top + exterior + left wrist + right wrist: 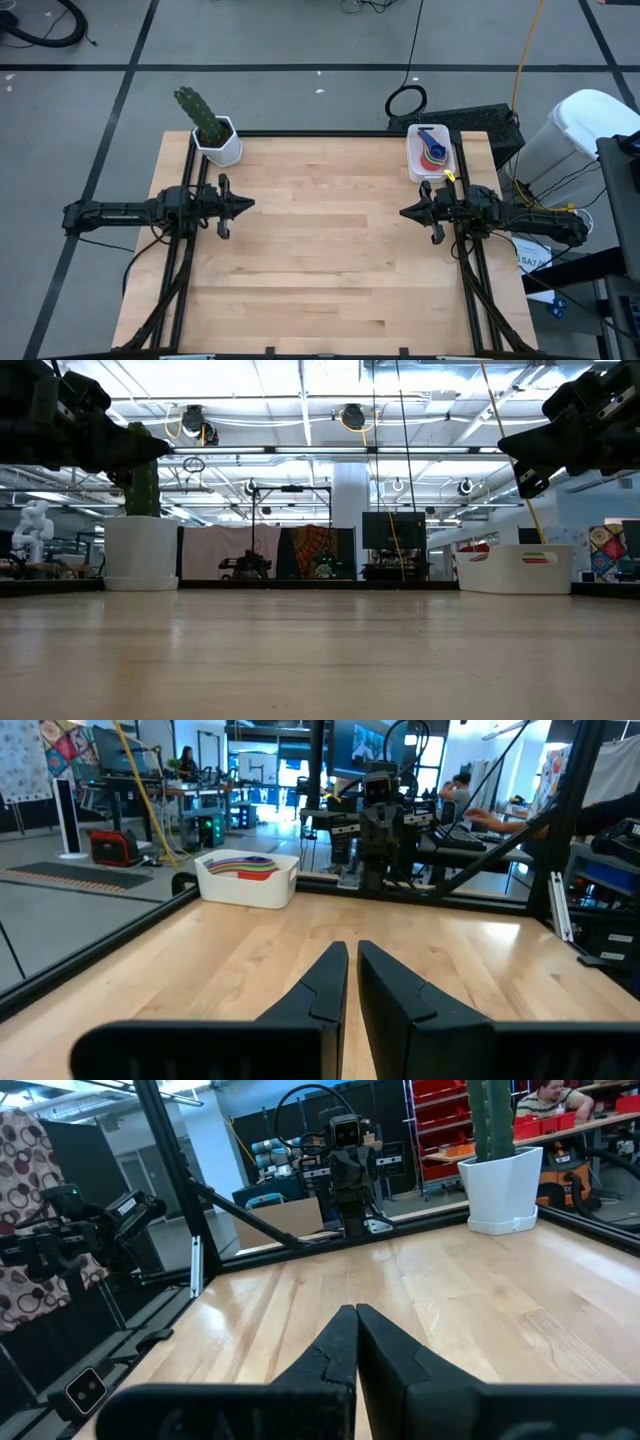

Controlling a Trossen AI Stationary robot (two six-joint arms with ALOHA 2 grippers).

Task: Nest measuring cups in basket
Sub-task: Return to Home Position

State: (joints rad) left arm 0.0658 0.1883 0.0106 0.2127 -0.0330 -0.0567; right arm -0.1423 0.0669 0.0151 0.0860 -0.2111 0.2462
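The cups (433, 148) sit nested inside the basket (414, 168). Blue, red and orange shells are visible from above, and coloured rims show over the basket wall in the left wrist view. The basket stands on the table (320, 270) at its far right corner, against the edge frame. No gripper touches it.

The right gripper (404, 212) is raised above the table, near the basket and on its near side, pointing toward the table centre. Its jaws are pressed together and hold nothing.

The left gripper (250, 205) is raised at the opposite side, well apart from the basket, pointing toward the table centre. Its jaws are pressed together with only a thin slit between them and hold nothing.

The cactus pot (222, 145) stands at the far left corner, near the left arm
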